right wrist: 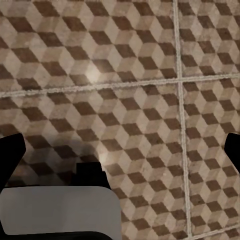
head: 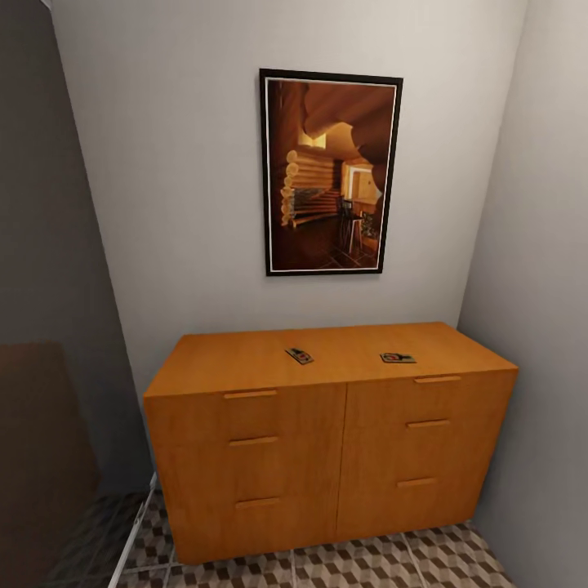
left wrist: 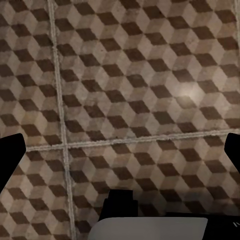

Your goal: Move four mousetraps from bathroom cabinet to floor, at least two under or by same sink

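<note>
The cabinet (head: 327, 425) stands against the wall below a framed picture (head: 331, 171), its drawers all shut. Two mousetraps lie on its flat top, both about midway between the front and back edges: one (head: 299, 355) near the middle, the other (head: 397, 358) right of it, well apart. Any further traps are not to be seen here.

Both wrist views look straight down at the floor (left wrist: 150, 75) – cube-patterned tile with pale grout. The left pincer (left wrist: 120, 150) is spread wide with nothing between its tips, and the right pincer (right wrist: 120, 150) likewise.

The step in hand looks like the approach – no trap is yet being reached for. Next the robot should probably close on the cabinet front, raise an arm over the top and bring a pincer down on the nearer trap.
</note>
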`<state>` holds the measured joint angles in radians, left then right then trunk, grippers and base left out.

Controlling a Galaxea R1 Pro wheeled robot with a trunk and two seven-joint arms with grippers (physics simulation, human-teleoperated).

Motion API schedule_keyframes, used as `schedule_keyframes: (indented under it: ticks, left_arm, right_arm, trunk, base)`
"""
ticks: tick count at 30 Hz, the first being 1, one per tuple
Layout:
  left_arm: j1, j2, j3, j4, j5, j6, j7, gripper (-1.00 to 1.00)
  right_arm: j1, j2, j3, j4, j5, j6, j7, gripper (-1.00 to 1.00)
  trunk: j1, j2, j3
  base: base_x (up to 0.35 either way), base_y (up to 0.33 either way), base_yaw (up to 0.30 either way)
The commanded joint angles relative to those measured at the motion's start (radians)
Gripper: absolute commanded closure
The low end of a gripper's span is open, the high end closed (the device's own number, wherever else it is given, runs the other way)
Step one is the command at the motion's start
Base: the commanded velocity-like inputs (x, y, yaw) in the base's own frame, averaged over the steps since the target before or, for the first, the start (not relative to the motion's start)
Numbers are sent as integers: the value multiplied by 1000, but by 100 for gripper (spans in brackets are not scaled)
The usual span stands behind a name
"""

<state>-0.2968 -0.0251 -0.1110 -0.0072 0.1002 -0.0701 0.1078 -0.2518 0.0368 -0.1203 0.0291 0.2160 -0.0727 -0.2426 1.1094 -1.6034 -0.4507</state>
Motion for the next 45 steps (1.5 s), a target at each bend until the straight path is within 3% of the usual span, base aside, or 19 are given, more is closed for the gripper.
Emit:
schedule_keyframes:
  ticks: [1, 29, 45]
  left_arm:
    - [-1, 0, -9, 1, 10, -4, 3, -100]
    - [-1, 2, -9, 1, 10, -4, 3, -100]
    - [-1, 2, -9, 1, 10, -5, 3, -100]
  right_arm:
    - [-1, 0, -9, 3, 10, -6, -4, -100]
    - [-1, 0, -9, 3, 10, -7, -4, -100]
    - [-1, 0, -9, 3, 11, -7, -4, -100]
  trunk:
    - [0, -1, -1]
    - [0, -1, -1]
    - [0, -1, -1]
  base:
    - [22, -6, 0]
    - [170, -151, 0]
    - [35, -31, 0]
